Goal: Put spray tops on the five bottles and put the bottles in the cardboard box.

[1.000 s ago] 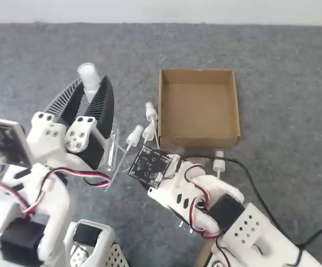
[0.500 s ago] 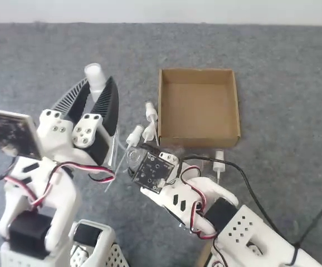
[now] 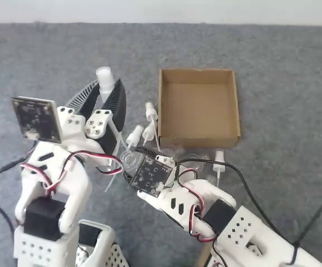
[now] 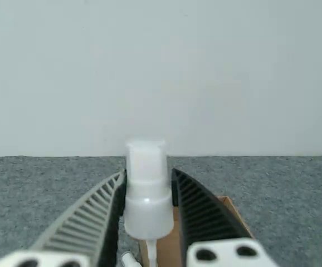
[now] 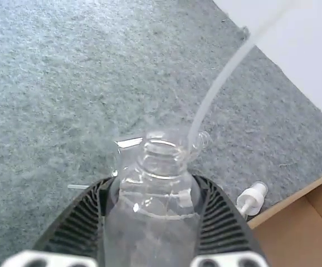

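My left gripper (image 3: 105, 84) is shut on a white spray top (image 3: 104, 74), held up with its thin dip tube (image 3: 115, 136) hanging down. In the left wrist view the spray top (image 4: 146, 189) sits upright between the ribbed fingers (image 4: 203, 217). My right gripper (image 5: 154, 192) is shut on a clear bottle (image 5: 158, 183) with its open mouth up. The dip tube (image 5: 222, 83) slants down and its end is at the bottle's mouth. From above, the bottle's mouth (image 3: 129, 159) shows just below the left gripper. The cardboard box (image 3: 199, 108) stands open and empty behind.
Loose spray tops (image 3: 150, 112) (image 3: 134, 135) lie by the box's left wall and another (image 3: 219, 161) at its near side. Clear bottles (image 3: 191, 157) lie along the box's near wall. A spray top (image 5: 252, 199) and the box corner (image 5: 311, 222) show beyond the held bottle.
My left arm has carried the spray top to the right, toward the right gripper. The held bottle has come up beside it, and the tube now meets the bottle's mouth.
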